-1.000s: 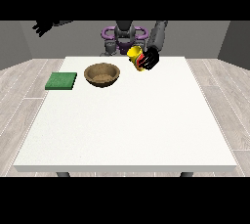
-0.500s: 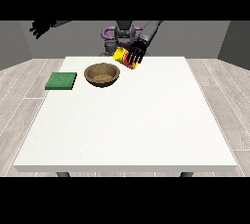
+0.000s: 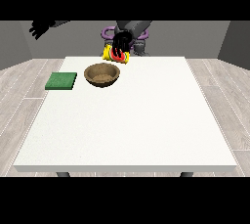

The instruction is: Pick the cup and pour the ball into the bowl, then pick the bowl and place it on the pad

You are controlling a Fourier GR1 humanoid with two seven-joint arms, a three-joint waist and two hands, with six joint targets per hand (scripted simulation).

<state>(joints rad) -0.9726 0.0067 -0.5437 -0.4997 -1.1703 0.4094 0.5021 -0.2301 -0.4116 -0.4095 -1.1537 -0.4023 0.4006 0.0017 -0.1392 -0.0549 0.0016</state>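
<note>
Front view: yellow cup with red markings (image 3: 115,55), clamped in fingers of hand at view's right (image 3: 120,42), tilted above far rim of brown wooden bowl (image 3: 102,75); flat green square pad (image 3: 61,80) left, on white worktop (image 3: 132,120); hand at view's left (image 3: 40,28) raised, fingers relaxed.

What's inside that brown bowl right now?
The bowl shows only its bare brown inside; no ball is visible there. The yellow cup, held above its far rim, hides whatever it contains.

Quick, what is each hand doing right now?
Hand at the view's right: holding the yellow and red cup.
Hand at the view's left: raised, holding nothing; fingers unclear.
</note>
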